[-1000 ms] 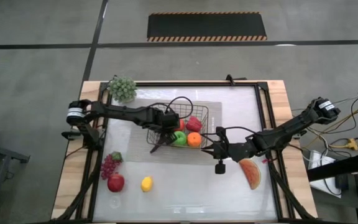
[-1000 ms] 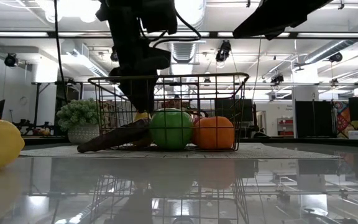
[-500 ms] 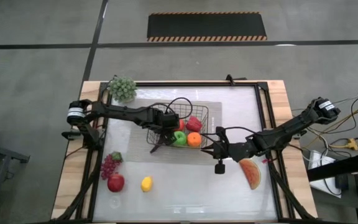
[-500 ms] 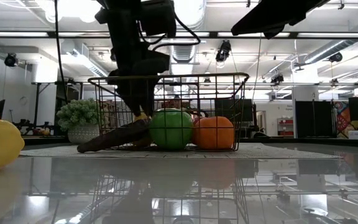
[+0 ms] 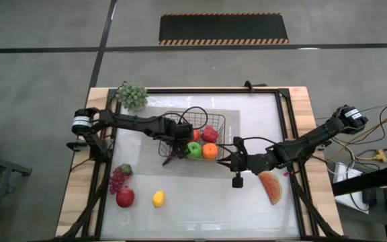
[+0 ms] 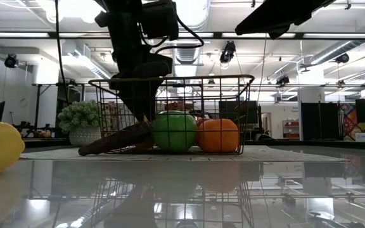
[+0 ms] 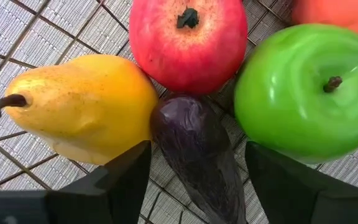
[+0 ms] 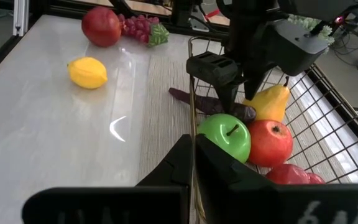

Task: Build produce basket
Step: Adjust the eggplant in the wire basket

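Observation:
The dark wire basket [image 5: 215, 121] stands mid-table on a mat and holds a green apple [image 7: 303, 87], a red fruit [image 7: 188, 40], a yellow pear [image 7: 82, 106], an orange [image 5: 209, 150] and a red pepper [image 5: 209, 134]. The purple eggplant [image 7: 197, 149] lies between pear and apple, and its other end [image 6: 106, 144] pokes out through the basket's near-left side. My left gripper [image 7: 197, 186] is open above it, one finger on either side and not touching. My right gripper [image 8: 193, 163] is shut at the basket's near-right corner. My right gripper is above the basket's top rim wire [image 8: 193, 140] at the near-right corner [image 5: 224, 158] with nothing between its two fingers. It comes in about level from the table's right. The basket rests flat on the mat.
On the near-left of the table lie dark-red grapes [image 5: 117, 178], a red apple [image 5: 125, 197] and a lemon [image 5: 158, 198]. A watermelon slice [image 5: 271, 187] lies near right of the right gripper. A grey-green bunch [image 5: 132, 95] sits at the far-left corner.
My left wrist has shifted a little above the basket's left part. The eggplant and the other fruit have stayed where they were, and the right arm has kept still.

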